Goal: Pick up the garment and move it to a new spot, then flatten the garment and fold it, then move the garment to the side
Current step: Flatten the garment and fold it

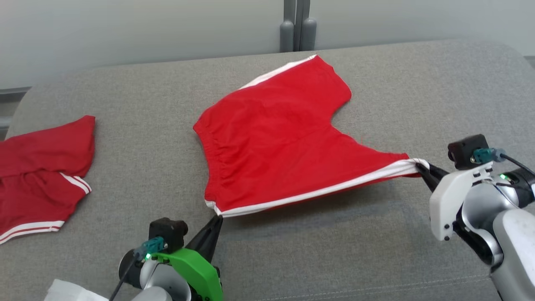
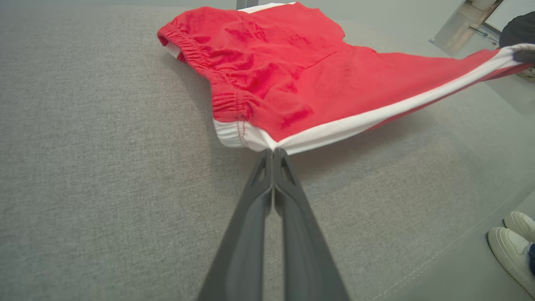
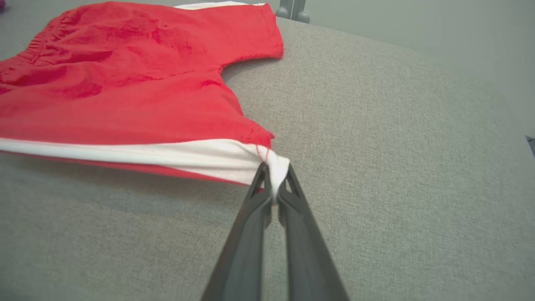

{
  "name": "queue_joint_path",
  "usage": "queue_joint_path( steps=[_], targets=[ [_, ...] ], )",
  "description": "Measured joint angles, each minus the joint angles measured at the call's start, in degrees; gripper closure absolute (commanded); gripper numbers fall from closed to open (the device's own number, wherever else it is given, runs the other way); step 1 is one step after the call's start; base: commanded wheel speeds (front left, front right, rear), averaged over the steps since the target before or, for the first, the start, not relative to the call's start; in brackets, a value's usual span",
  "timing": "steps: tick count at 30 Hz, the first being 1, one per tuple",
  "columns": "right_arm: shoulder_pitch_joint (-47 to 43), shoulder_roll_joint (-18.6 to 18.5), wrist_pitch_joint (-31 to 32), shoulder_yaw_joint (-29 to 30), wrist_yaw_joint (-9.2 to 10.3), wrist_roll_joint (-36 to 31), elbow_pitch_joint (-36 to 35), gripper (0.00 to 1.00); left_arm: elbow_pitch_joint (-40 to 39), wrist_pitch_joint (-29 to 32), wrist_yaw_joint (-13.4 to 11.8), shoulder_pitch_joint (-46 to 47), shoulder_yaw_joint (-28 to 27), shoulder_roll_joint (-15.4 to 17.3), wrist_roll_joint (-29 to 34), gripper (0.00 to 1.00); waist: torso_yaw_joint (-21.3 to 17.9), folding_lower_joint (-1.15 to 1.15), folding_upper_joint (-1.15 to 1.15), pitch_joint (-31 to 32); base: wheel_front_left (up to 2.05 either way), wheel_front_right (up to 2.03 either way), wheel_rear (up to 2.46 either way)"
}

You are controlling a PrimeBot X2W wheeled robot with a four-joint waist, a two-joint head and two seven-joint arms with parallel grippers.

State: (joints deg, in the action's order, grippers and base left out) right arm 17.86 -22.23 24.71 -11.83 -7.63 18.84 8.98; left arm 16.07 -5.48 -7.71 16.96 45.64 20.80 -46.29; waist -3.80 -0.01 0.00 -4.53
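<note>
— What's the left gripper [image 1: 217, 218] doing down there?
— It's pinching the near corner of the red garment [image 1: 271, 133], right where the elastic waistband is meeting the white side stripe [image 1: 317, 193]. Its jaws are pressing tight together on that white edge, with no gap showing between them.
— And the right gripper [image 1: 421, 168]?
— It's gripping the other end of the same stripe, at the leg hem. Its jaws are nipped in narrow, with a fold of white cloth bunching between the tips.
— So where's the garment sitting?
— It's a pair of shorts, lying in the middle of the grey fabric-covered desk [image 1: 376, 251]. The far leg and most of the waistband are resting flat on the desk. The near striped edge is stretching taut between the two grippers and lifting just clear of the surface, and a shadow is showing underneath it.
— Anything else on there?
— Some darker red clothing [image 1: 42, 179] with white stripes is lying crumpled at the robot's left edge of the desk, well apart from the shorts. A white scrap [image 1: 71, 291] is poking in beside the left arm, and I can't tell what it is.
— Anyone close by?
— A person's white shoes [image 2: 510, 251] are showing on the floor past the desk's edge, seen from the left wrist.
</note>
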Motion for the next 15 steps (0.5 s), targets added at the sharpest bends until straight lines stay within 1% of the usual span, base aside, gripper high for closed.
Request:
queue_joint_path(
  steps=[4,9,12,15],
  targets=[
    [-6.13,-0.34,3.59,2.16,0.00,-0.27,-5.58,1.00,-3.37,1.74,-1.79,-2.68,1.47,1.81,0.63,1.00,0.50,0.00,0.00,1.81,0.00,0.00,0.00],
    [-12.84,-0.41,7.78,5.09,0.00,-0.27,-12.77,1.00,-8.14,3.75,-3.77,-5.59,2.65,4.31,1.25,1.00,1.17,0.00,0.00,2.30,0.00,0.00,0.00],
    [-13.47,-0.31,8.51,6.70,0.00,-0.64,-16.35,1.00,-10.65,4.20,-4.56,-5.73,2.66,5.37,2.20,1.00,1.22,0.00,0.00,1.68,0.00,0.00,0.00],
    [-11.46,-0.27,8.47,6.93,0.01,-0.57,-17.19,1.00,-11.59,4.77,-4.92,-4.36,2.67,5.48,3.13,1.00,1.32,0.00,0.00,0.62,0.00,0.00,0.00]
  ],
)
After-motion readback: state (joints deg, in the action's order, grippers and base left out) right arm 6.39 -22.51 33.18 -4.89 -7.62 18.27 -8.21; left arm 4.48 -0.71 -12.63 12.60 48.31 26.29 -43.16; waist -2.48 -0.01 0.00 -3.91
